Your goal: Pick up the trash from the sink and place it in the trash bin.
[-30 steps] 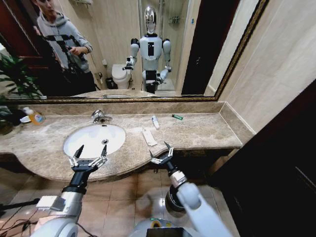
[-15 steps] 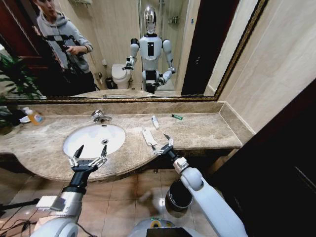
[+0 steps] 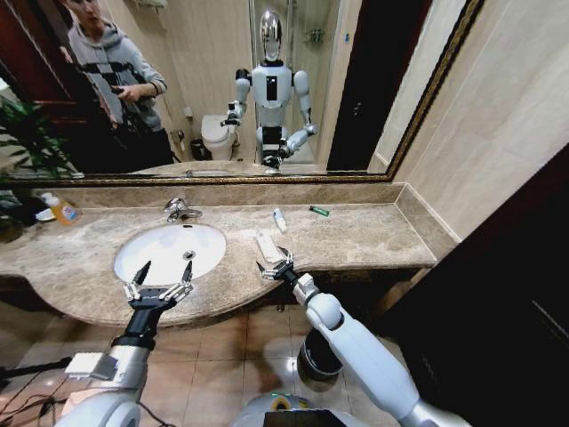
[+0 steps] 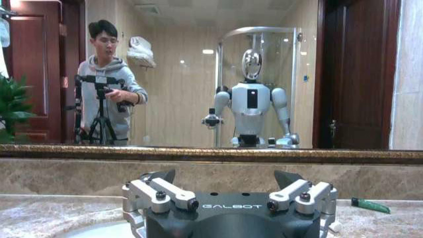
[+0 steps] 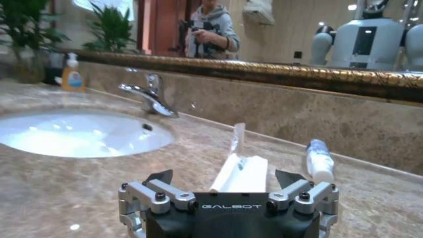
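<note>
Now, right gripper (image 3: 276,265): we hold it low over the counter's front edge with its fingers spread and nothing between them, lined up on the near end of the white packet (image 3: 268,246), so a short push forward would put the packet between the jaws.
Packet: flat on the marble surround (image 3: 356,233) just beside the basin, not in it; in the right wrist view it (image 5: 243,171) lies dead ahead of the open gripper (image 5: 229,188), lengthwise to our approach.
White tube (image 3: 279,219): farther back on the counter, apart from the packet; the right wrist view shows it (image 5: 318,161) beside the packet.
Green stick (image 3: 319,211): near the back wall, well apart from the rest.
Sink (image 3: 133,245): the white bowl looks bare of trash.
Left gripper (image 3: 160,285): we keep it parked at the front rim of the sink, fingers released and empty, out of the right arm's way.
Trash bin (image 3: 313,354): on the floor under the counter, partly hidden by our right arm, close below the working arm for a short drop.
Step in hand: we judge this the approach to the first grasp; nothing is binned yet.
</note>
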{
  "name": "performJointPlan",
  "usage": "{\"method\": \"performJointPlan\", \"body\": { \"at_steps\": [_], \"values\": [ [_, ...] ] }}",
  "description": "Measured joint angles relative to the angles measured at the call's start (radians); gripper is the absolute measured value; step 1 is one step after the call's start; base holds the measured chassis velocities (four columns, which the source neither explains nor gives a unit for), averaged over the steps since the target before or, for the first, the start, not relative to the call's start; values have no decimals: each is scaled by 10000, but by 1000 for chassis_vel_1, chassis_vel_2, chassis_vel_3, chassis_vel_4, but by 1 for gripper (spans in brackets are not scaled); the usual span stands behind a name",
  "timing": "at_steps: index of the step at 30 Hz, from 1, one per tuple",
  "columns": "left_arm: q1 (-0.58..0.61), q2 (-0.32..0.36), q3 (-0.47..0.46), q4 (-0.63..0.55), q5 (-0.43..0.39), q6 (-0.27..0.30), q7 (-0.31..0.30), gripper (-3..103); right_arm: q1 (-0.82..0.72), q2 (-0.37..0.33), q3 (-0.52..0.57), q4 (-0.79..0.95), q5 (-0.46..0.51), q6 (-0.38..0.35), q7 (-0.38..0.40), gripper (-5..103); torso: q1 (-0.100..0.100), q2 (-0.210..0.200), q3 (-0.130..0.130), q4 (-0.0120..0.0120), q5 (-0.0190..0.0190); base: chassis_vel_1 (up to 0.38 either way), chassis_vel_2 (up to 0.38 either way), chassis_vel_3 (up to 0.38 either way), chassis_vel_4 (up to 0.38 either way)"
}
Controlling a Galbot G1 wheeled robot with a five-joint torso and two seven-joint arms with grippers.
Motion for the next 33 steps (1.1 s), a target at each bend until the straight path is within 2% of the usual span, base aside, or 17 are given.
{"method": "performJointPlan", "body": {
  "at_steps": [7,8,9,10,12,13,14,15,17,18,21,22,24,27,31,32,33],
  "values": [
    [0,0,0,0,0,0,0,100,263,210,175,-726,-108,-11,43,97,0,0,0,0,0,0,0,0,0],
    [0,0,0,0,0,0,0,100,272,218,211,-798,-107,-1,17,90,0,0,0,0,0,0,0,0,0],
    [0,0,0,0,0,0,0,100,288,231,259,-883,-104,9,-10,90,0,0,0,0,0,0,0,0,0],
    [0,0,0,0,0,0,0,100,295,250,293,-918,-103,19,-18,83,0,0,0,0,1,0,0,0,0],
    [0,0,0,0,0,0,0,100,295,266,316,-935,-103,27,-18,83,0,0,-1,0,0,0,0,0,0],
    [0,0,0,0,0,0,0,100,282,273,338,-934,-103,30,-20,75,0,0,0,1,1,0,0,0,0],
    [0,0,0,0,0,0,0,100,261,271,349,-919,-102,29,-19,75,0,1,0,0,0,0,0,0,0],
    [0,0,0,0,0,0,0,100,226,260,356,-883,-97,31,-18,67,0,1,0,0,1,0,0,0,0],
    [0,0,0,0,0,0,0,100,202,248,380,-866,-97,40,-8,67,0,1,0,0,1,0,0,0,0],
    [0,0,0,0,0,0,0,100,188,246,401,-866,-100,69,1,59,0,1,0,0,0,0,0,0,0],
    [0,0,0,0,0,0,0,100,146,236,476,-862,-113,136,19,59,0,1,0,0,1,0,0,0,0],
    [0,0,0,0,0,0,-1,100,117,227,503,-850,-118,143,34,51,0,1,0,0,1,0,0,0,0],
    [0,0,0,0,0,0,0,100,85,215,531,-836,-121,145,38,51,0,1,0,0,1,0,0,0,0],
    [0,0,0,0,0,0,0,100,-16,196,635,-777,-123,154,54,35,0,1,0,0,1,0,0,0,0],
    [0,0,0,0,0,0,0,100,-68,196,707,-742,-119,160,65,35,0,1,-1,0,1,0,0,0,0],
    [0,0,0,0,0,0,0,100,-92,197,734,-726,-110,163,75,27,0,2,-1,0,1,0,0,0,0],
    [0,0,0,0,0,0,0,100,-113,198,751,-713,-104,165,82,27,0,1,-1,0,1,0,0,0,0]
  ]
}}
